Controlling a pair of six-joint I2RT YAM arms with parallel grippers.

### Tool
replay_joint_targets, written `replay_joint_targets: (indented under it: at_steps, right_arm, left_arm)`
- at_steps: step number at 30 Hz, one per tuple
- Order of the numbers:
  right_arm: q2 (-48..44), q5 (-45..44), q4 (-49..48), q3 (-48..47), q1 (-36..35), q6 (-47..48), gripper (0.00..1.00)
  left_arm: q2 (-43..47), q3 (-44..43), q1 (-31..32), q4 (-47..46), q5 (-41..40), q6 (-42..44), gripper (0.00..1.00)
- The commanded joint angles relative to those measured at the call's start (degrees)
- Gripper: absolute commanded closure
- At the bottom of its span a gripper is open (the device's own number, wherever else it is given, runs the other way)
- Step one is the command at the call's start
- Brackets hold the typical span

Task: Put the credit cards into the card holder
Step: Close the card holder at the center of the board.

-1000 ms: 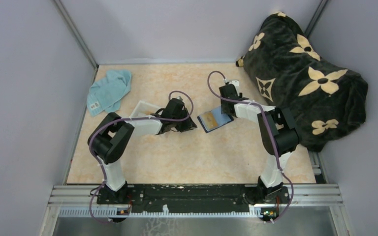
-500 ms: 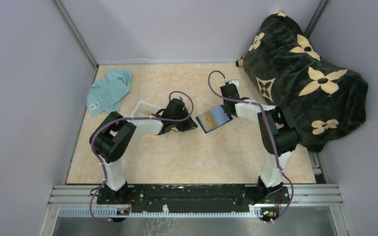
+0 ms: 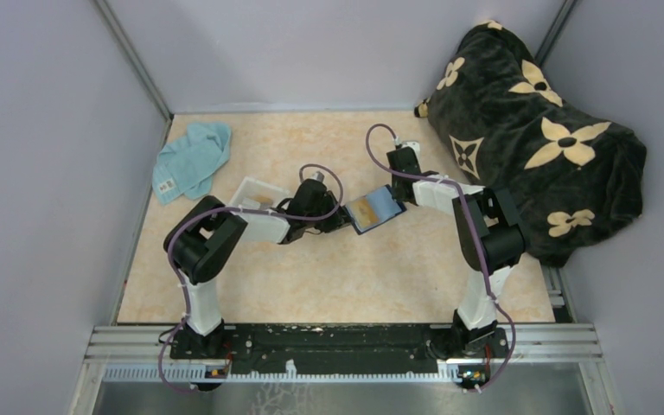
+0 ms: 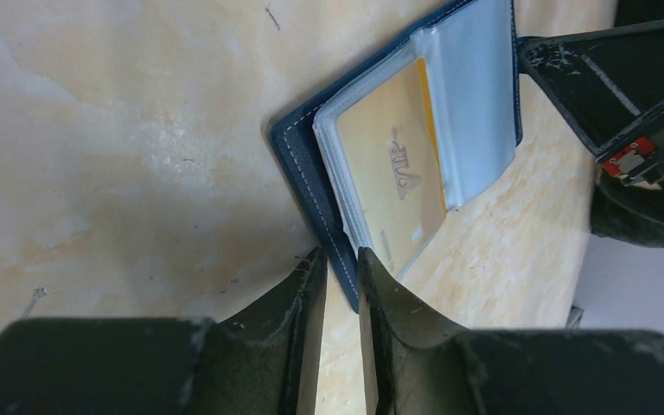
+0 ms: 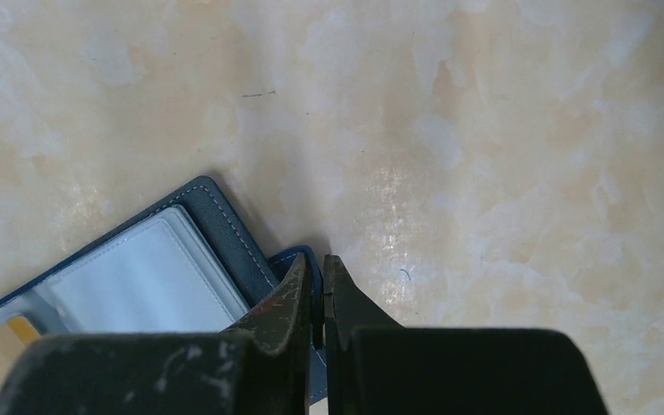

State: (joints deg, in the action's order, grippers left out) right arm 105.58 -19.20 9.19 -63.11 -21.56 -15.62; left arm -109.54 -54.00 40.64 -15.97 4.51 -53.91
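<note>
The navy card holder (image 3: 373, 210) lies open mid-table, with clear sleeves facing up. An orange-yellow credit card (image 4: 389, 181) sits inside one sleeve. My left gripper (image 4: 340, 258) is at the holder's near-left corner. Its jaws are a narrow gap apart and the navy corner (image 4: 298, 164) pokes between the fingertips. My right gripper (image 5: 318, 264) is shut on the holder's far-right navy edge (image 5: 225, 229). From above, the left gripper (image 3: 343, 221) and right gripper (image 3: 395, 197) flank the holder.
A clear plastic tray (image 3: 255, 192) stands just left of my left wrist, partly hidden by the arm. A teal cloth (image 3: 192, 160) lies at the back left. A black blanket with a flower pattern (image 3: 536, 130) is piled along the right side.
My left gripper has barely moved at the card holder's near corner. The holder has shifted slightly left. The right arm has barely moved.
</note>
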Motion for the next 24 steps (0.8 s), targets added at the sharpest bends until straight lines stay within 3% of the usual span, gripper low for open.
replay_joint_targets:
  at_steps: [1, 12, 17, 24]
  right_arm:
    - [-1.82, 1.36, -0.70, -0.06, 0.25, -1.53, 1.00]
    - [-3.81, 2.80, -1.78, 3.25, 0.29, -3.09, 1.00]
    - [-4.74, 3.58, -2.02, 4.45, 0.25, -3.60, 1.00]
    - [-5.91, 4.70, -2.22, 5.63, 0.20, -4.23, 1.00]
  left_arm:
    - [-6.00, 8.34, 0.67, 3.93, -0.10, -3.61, 0.70]
    - [-1.24, 20.09, 0.84, -15.13, -3.62, -12.13, 0.68]
    - [0.41, 19.82, 0.93, -18.46, -4.43, -12.17, 0.67]
    - [-2.47, 15.71, 1.19, -15.56, -4.10, -11.16, 0.65]
